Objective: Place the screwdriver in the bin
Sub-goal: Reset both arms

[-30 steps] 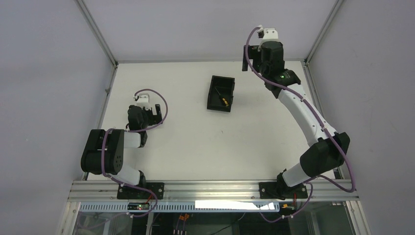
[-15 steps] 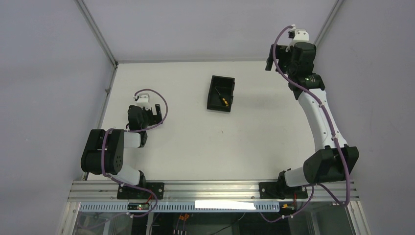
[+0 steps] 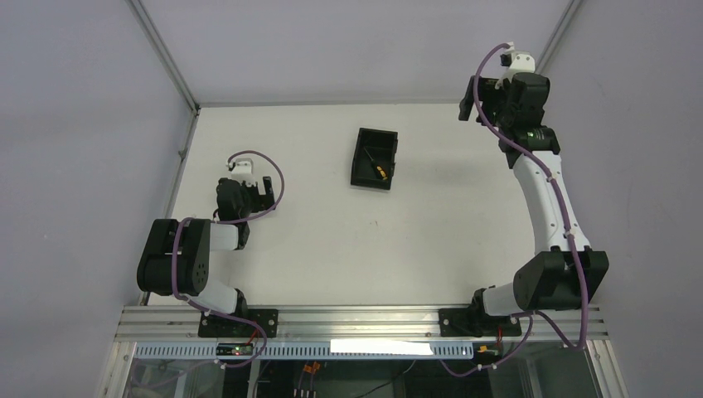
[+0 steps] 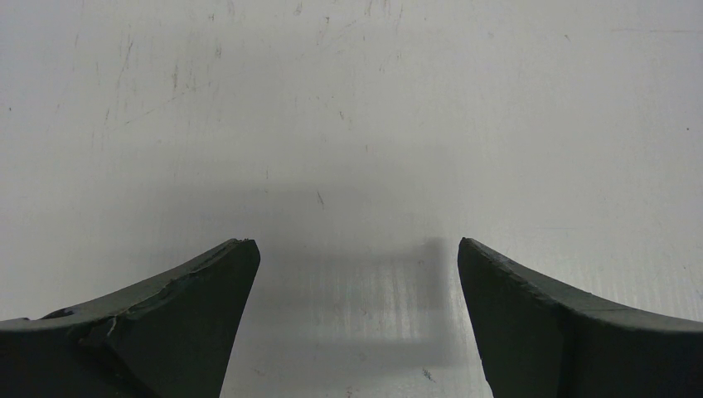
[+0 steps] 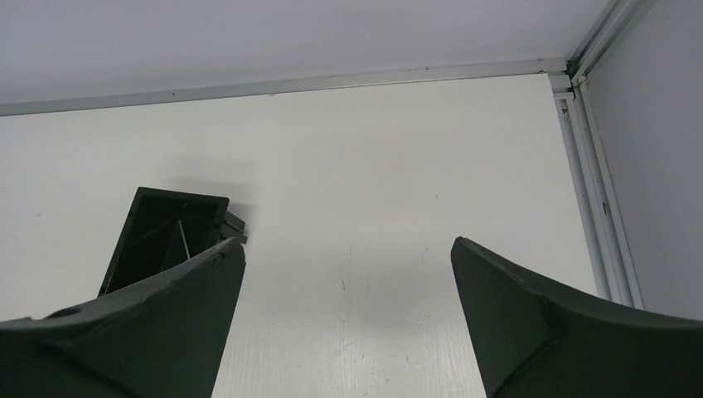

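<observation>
Right gripper (image 3: 469, 99) had its jaws spread wide with nothing between them. Over the last second it had swung from just beside the bin (image 3: 359, 159) out toward the table's (image 3: 315, 249) far right corner. Screwdriver (image 3: 380, 172) lay inside the bin, unchanged. Left gripper (image 4: 355, 245) stayed parked, jaws apart, holding nothing. Placement looked done, and the right arm seemed to be retreating.

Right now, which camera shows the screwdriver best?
Top external: the screwdriver lies inside the bin, its orange-marked handle visible from above. Right wrist sees into the bin obliquely, partly behind its own finger, with only a thin line that may be the shaft. Left wrist shows only table surface.
</observation>
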{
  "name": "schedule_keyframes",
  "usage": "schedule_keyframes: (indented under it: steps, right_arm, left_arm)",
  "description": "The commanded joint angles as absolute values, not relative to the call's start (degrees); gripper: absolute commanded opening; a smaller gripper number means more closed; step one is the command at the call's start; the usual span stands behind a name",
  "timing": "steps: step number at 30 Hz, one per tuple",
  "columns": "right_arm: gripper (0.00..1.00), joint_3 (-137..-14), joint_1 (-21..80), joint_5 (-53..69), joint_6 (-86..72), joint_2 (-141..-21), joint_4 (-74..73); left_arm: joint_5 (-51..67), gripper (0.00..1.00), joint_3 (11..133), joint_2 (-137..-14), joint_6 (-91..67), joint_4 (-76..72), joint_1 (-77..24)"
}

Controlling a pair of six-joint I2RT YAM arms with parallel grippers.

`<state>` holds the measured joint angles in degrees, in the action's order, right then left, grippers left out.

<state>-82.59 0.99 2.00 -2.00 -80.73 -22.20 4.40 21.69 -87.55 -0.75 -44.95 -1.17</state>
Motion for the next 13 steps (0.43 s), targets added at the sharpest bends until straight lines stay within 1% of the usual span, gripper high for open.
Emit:
schedule_keyframes:
  steps: [1,13]
  right_arm:
    - [0.99,-82.71,0.96,2.64,-1.84,-78.04,-20.47]
    - [0.99,-82.65,0.96,1.59,-1.31,-78.64,-20.66]
  left_arm:
    - [3.25,0.99,21.71,-86.38,-0.97,-46.58,-1.67]
    - [3.17,0.99,21.71,-86.40,-0.97,-46.58,-1.67]
